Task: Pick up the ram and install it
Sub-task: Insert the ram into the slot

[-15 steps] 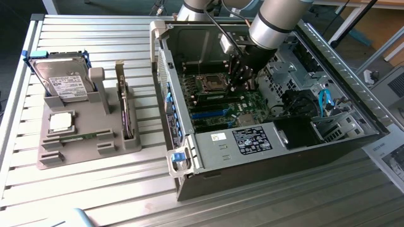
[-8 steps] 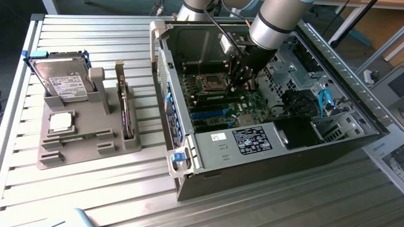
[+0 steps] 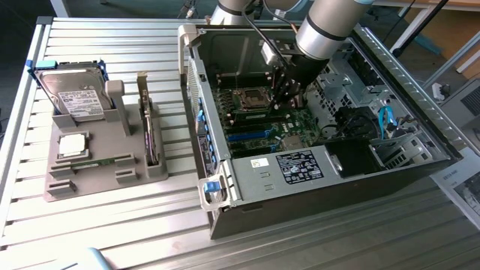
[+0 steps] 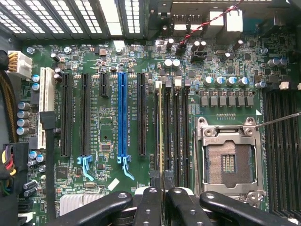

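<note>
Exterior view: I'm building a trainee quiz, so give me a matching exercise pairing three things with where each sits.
Things:
1. hard drive
2. processor chip
3. gripper

Places:
A. inside the computer case, above the motherboard
B. lying flat on the grey holder
C. standing on edge in the grey holder

Pairs: 1-C, 2-B, 3-A.
</note>
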`<state>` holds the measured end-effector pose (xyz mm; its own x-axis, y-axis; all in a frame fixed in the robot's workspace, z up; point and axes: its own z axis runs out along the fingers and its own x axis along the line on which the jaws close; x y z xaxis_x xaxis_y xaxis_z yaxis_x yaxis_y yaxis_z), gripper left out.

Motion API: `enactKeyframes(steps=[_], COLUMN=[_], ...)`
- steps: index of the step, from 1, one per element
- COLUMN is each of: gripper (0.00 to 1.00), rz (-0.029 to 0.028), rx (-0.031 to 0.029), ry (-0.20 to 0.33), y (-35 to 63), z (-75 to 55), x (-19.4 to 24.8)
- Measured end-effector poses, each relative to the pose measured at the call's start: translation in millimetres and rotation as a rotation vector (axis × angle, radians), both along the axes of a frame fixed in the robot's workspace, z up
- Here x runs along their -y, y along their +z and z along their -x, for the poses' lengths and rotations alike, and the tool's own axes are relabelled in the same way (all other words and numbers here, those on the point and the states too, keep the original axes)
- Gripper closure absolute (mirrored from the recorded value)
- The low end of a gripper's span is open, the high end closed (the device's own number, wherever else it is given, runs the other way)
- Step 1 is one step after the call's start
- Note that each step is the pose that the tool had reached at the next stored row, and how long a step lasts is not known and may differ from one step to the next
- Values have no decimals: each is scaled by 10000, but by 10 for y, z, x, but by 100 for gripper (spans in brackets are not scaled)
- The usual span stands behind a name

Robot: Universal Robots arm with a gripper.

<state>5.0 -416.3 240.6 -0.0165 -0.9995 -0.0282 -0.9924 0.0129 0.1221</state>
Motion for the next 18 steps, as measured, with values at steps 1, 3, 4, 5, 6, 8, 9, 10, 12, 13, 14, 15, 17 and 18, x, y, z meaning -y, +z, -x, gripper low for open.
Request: enactKeyframes(steps=[1, 3, 4, 5, 6, 8, 9, 10, 12, 13, 14, 15, 17, 18], gripper=[88, 88, 88, 88, 88, 88, 88, 88, 88, 88, 88, 88, 88, 88], rz=[1, -1, 1, 2, 1, 1, 1, 2, 2, 3, 1, 1, 4, -2], rx=[0, 0, 0, 0, 0, 0, 0, 0, 0, -1, 0, 0, -1, 2], ry=[0, 0, 0, 0, -1, -1, 0, -1, -1, 0, 0, 0, 0, 0], y=[0, -4, -4, -5, -6, -6, -6, -6, -6, -7, -14, -22, -33, -40], z=[0, 3, 3, 3, 3, 3, 3, 3, 3, 3, 3, 3, 3, 3], x=[0, -4, -6, -7, -7, -7, -7, -7, -7, -7, -8, -7, -7, -8])
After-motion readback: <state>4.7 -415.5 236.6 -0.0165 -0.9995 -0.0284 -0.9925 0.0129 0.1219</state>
